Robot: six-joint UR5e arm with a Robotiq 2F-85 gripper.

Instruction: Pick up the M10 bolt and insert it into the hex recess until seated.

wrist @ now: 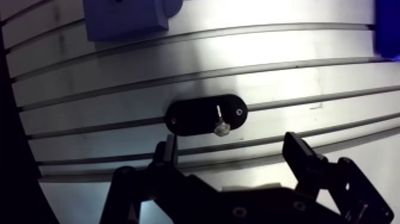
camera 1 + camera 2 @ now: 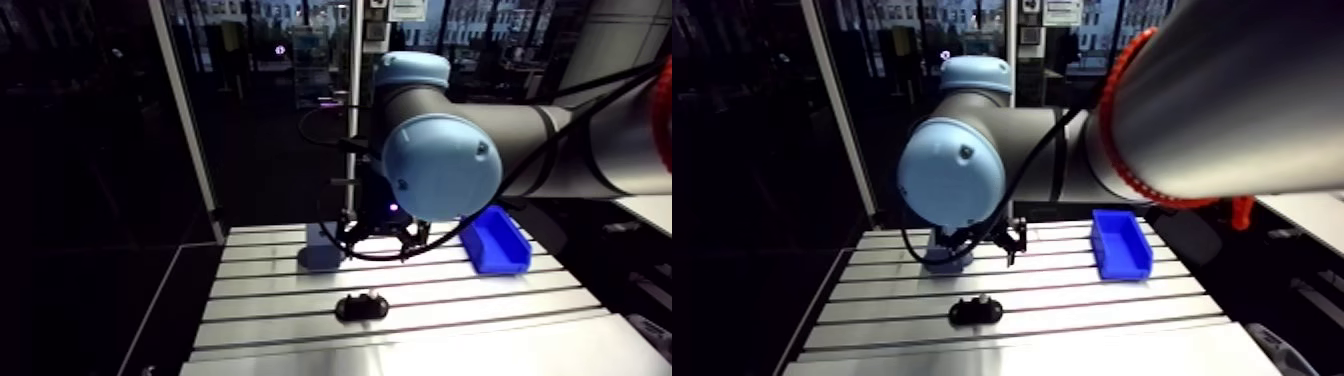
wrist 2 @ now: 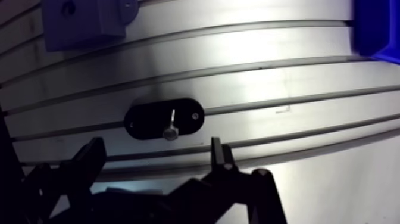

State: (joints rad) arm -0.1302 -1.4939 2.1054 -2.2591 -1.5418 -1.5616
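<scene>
Black gripper (image 1: 232,146) is spread wide and holds nothing. Just past it on the metal table (image 1: 268,77), a small silver bolt (image 1: 220,121) with a thin stem and fatter head sticks up from a black oval plate (image 1: 193,116). Farther off are a grey block (image 2: 320,247) on the left and a blue bin (image 2: 495,240) on the right.
</scene>
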